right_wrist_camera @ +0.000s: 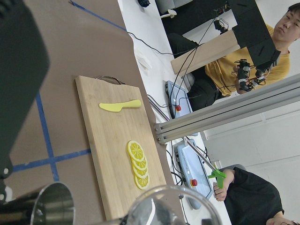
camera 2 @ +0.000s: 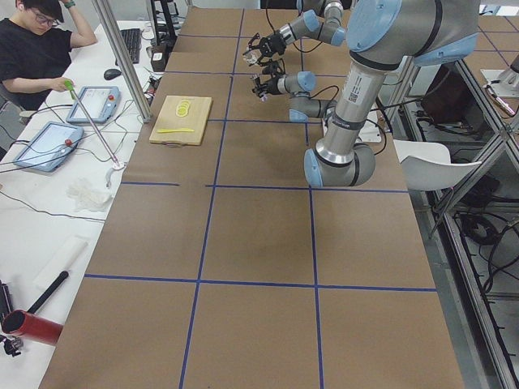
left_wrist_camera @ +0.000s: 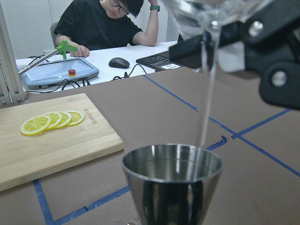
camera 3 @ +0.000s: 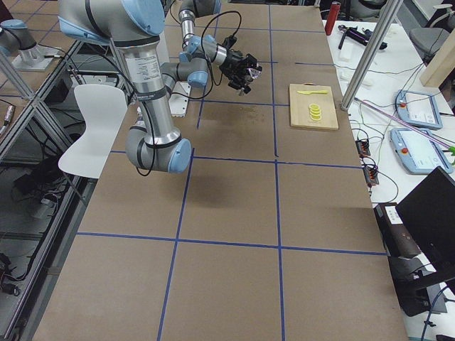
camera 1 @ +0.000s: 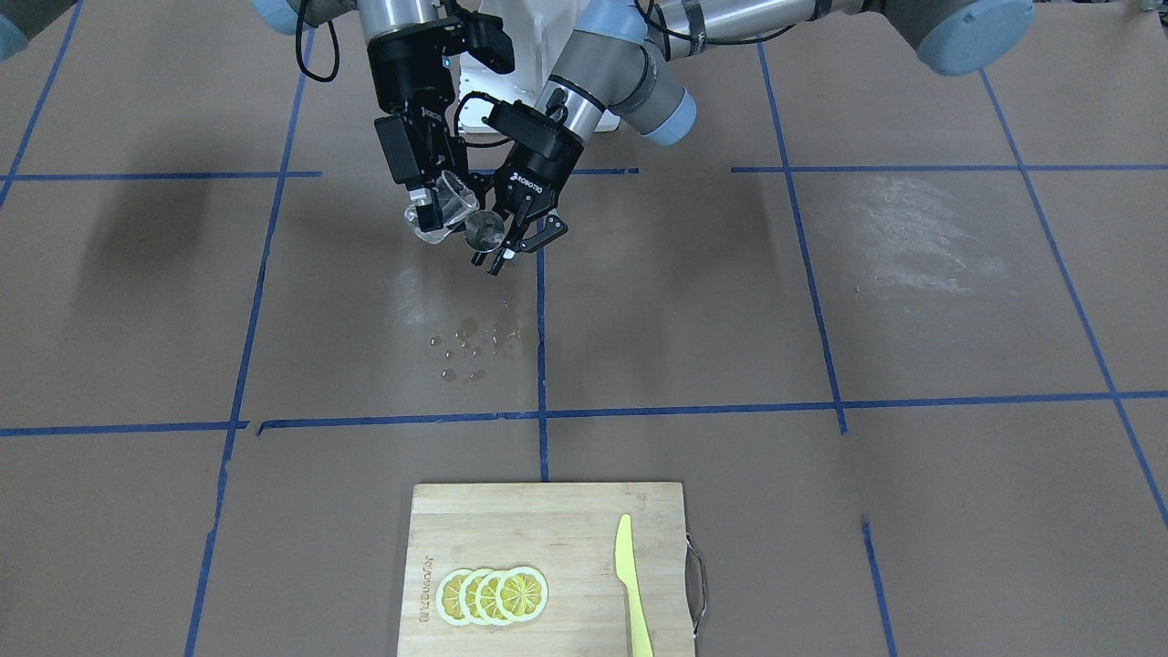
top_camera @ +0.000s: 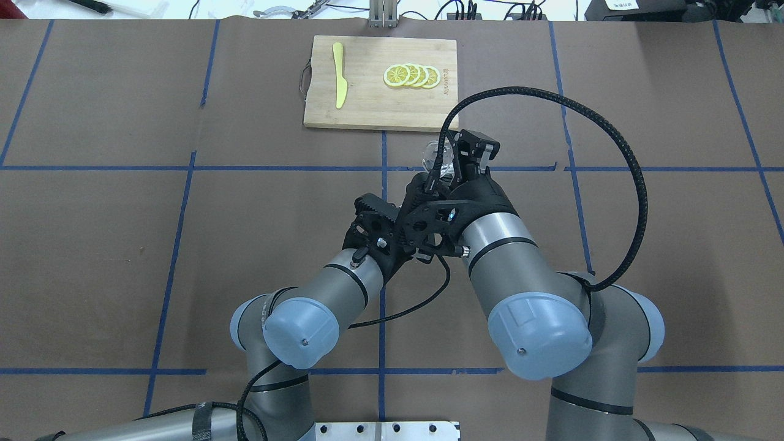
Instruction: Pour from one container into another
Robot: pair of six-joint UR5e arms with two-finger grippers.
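Note:
Above the table's centre line my right gripper (camera 1: 436,203) is shut on the clear glass cup (camera 1: 444,209), which is tilted toward the steel jigger (camera 1: 484,229). My left gripper (camera 1: 507,239) is shut on the jigger and holds it upright just below the cup's lip. In the left wrist view the jigger (left_wrist_camera: 172,183) fills the foreground, and a thin stream of clear liquid (left_wrist_camera: 208,89) falls into it from the cup (left_wrist_camera: 211,11) above. The right wrist view shows the cup's rim (right_wrist_camera: 173,208) and the jigger (right_wrist_camera: 42,206) at the bottom edge.
Spilled drops (camera 1: 470,347) lie on the brown table under the grippers. A wooden cutting board (camera 1: 547,520) with lemon slices (camera 1: 493,595) and a yellow knife (camera 1: 631,584) sits at the far edge. A seated person (camera 2: 36,49) is beside the table.

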